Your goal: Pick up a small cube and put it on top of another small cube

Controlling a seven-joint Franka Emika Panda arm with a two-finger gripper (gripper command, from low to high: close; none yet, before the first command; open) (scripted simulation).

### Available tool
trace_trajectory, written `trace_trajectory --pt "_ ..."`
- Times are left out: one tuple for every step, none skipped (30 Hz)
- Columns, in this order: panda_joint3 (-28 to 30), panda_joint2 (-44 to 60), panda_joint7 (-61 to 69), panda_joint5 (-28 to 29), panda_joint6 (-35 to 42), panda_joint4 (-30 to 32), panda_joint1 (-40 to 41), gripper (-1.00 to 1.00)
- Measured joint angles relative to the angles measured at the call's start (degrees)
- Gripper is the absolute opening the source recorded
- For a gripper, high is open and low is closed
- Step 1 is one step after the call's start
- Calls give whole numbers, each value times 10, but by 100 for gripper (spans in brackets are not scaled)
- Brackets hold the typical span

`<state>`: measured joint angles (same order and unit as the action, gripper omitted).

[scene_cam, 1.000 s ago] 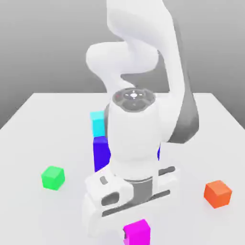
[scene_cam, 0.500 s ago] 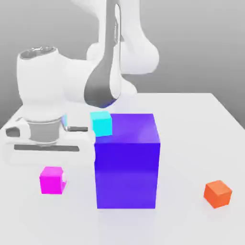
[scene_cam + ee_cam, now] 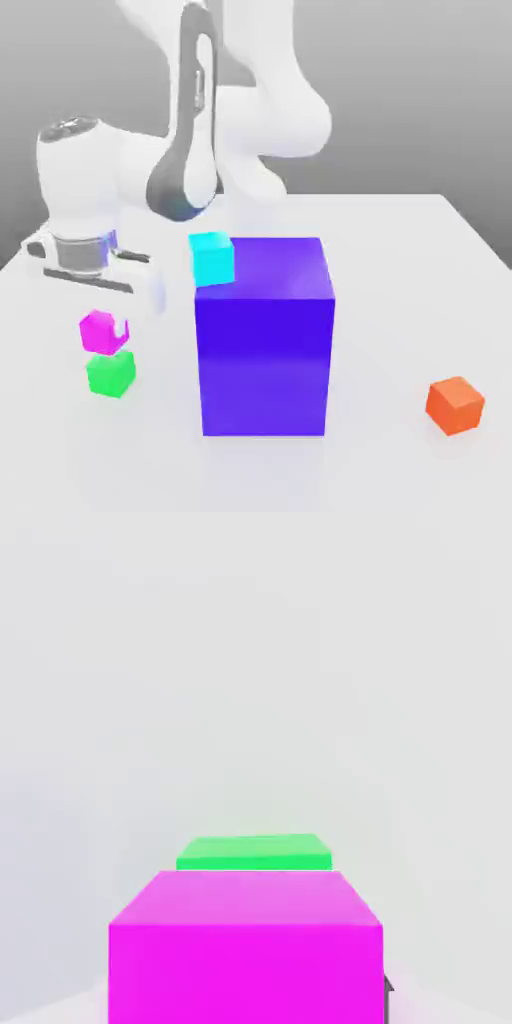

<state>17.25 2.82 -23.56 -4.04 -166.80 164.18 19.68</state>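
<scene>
Gripper [image 3: 108, 333] is clamped on the magenta cube [image 3: 98, 330], holding it just above the green cube [image 3: 110, 374] at the exterior view's left, and whether the two touch I cannot tell. Over on the white table [image 3: 400, 260] the big blue block [image 3: 264, 335] stands in the middle with a cyan cube [image 3: 212, 257] on top at its left edge near the front, and an orange cube [image 3: 455, 404] sits well apart on the right.

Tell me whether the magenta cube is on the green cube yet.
Not yet: the magenta cube, held in the claw, hangs just above the green cube.
</scene>
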Motion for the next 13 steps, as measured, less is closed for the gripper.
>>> trace_trajectory --pt "0 0 0 0 0 0 0 100" --pt "0 0 0 0 0 0 0 100" --pt "0 0 0 0 0 0 0 100" --pt "0 0 0 0 0 0 0 100" --pt "0 0 0 0 0 0 0 100" --pt "-7 9 7 -11 -9 -1 6 100" --pt "-4 3 1 -2 -3 0 7 100" --pt "-1 -11 -12 17 9 1 11 100" --pt "-2 -28 -26 38 25 2 19 100" --pt "-4 -48 -39 56 43 3 26 100" --pt "-7 -69 -50 72 62 4 31 100" --pt "-10 -89 -59 84 81 4 36 100" --pt "-12 -111 -66 95 101 5 40 100"
